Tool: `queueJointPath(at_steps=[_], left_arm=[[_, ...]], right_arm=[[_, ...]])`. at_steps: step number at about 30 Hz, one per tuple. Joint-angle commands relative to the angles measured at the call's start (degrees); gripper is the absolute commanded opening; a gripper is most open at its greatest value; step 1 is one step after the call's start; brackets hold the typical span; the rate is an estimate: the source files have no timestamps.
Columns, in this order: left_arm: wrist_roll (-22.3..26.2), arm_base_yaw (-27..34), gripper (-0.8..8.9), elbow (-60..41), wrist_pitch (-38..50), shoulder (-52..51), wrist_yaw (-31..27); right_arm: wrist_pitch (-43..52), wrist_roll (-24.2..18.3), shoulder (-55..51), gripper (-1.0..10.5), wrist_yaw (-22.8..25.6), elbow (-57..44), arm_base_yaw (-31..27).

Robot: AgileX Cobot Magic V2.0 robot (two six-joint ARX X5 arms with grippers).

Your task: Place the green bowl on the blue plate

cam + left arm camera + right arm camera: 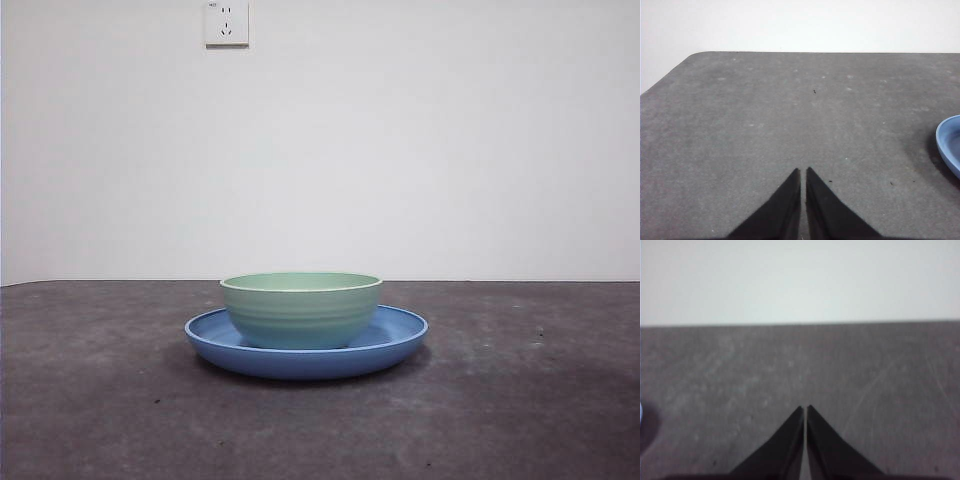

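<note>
The pale mint-green bowl (301,309) stands upright inside the wide blue plate (400,335) at the middle of the dark table in the front view. A piece of the plate's rim (949,143) shows in the left wrist view. My left gripper (803,170) is shut and empty over bare table, apart from the plate. My right gripper (805,407) is shut and empty over bare table; the bowl does not show in its view. Neither arm shows in the front view.
The dark grey table (520,400) runs back to a white wall with a socket (227,22) high up. The table's rounded far corner (695,55) shows in the left wrist view.
</note>
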Motion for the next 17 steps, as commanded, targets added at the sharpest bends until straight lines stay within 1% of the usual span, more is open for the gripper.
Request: queueJointPath(at_steps=[1,4,17], left_arm=[[-0.4,0.1,0.19,-1.1,-0.6,-0.1,0.0],[-0.4,0.1,0.19,-1.1,-0.6,-0.1,0.0],[-0.4,0.1,0.19,-1.1,-0.6,-0.1,0.0]], right_arm=[[-3.1,0.1,-0.1,0.1,0.2,-0.3,-0.1],[-6.6,0.2,-0.1,0.1,0.2,-0.3,-0.1],[-5.1,0.4,-0.1,0.1,0.0,-0.3,0.0]])
